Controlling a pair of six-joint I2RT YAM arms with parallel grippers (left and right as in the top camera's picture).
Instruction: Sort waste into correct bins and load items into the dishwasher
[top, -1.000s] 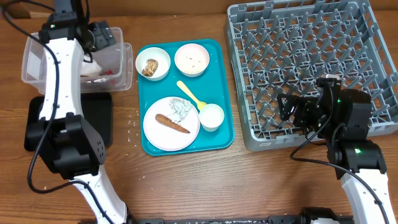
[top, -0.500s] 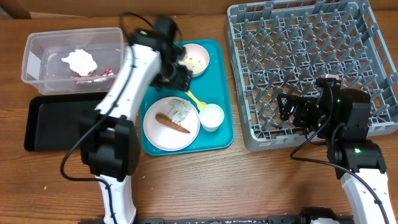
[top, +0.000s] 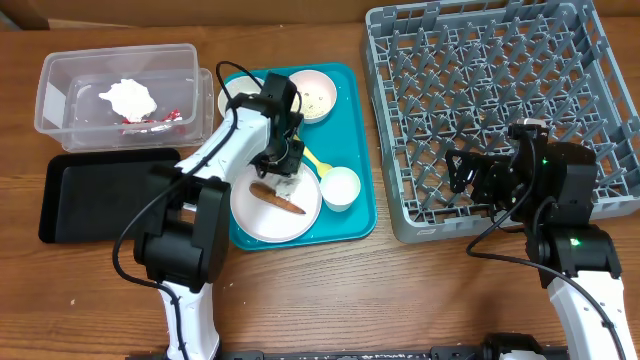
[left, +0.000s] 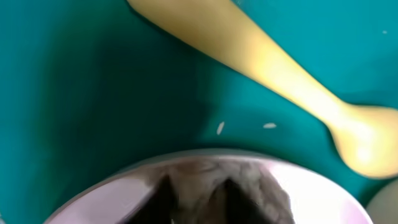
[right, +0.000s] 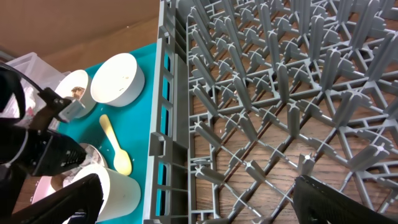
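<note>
My left pincer is down on the plate, with a tip on each side of the crumpled wad. I cannot tell if it has squeezed the wad or not. My right pincer is wide and holds nothing. It hangs over the rack, near the side that faces the tray.

I think this is the waste step: grab the wad and take it to a bin. The next move needs a firm squeeze, then a lift straight up.

The spoon lies just beside the plate rim, and the cup sits close on the right, so I should not slide sideways. The orange stick lies on the plate near the tips. The way left goes over a bowl and the tray edge to the tub. The tub holds a napkin and a red wrapper but has room. The black tray looks bare.
</note>
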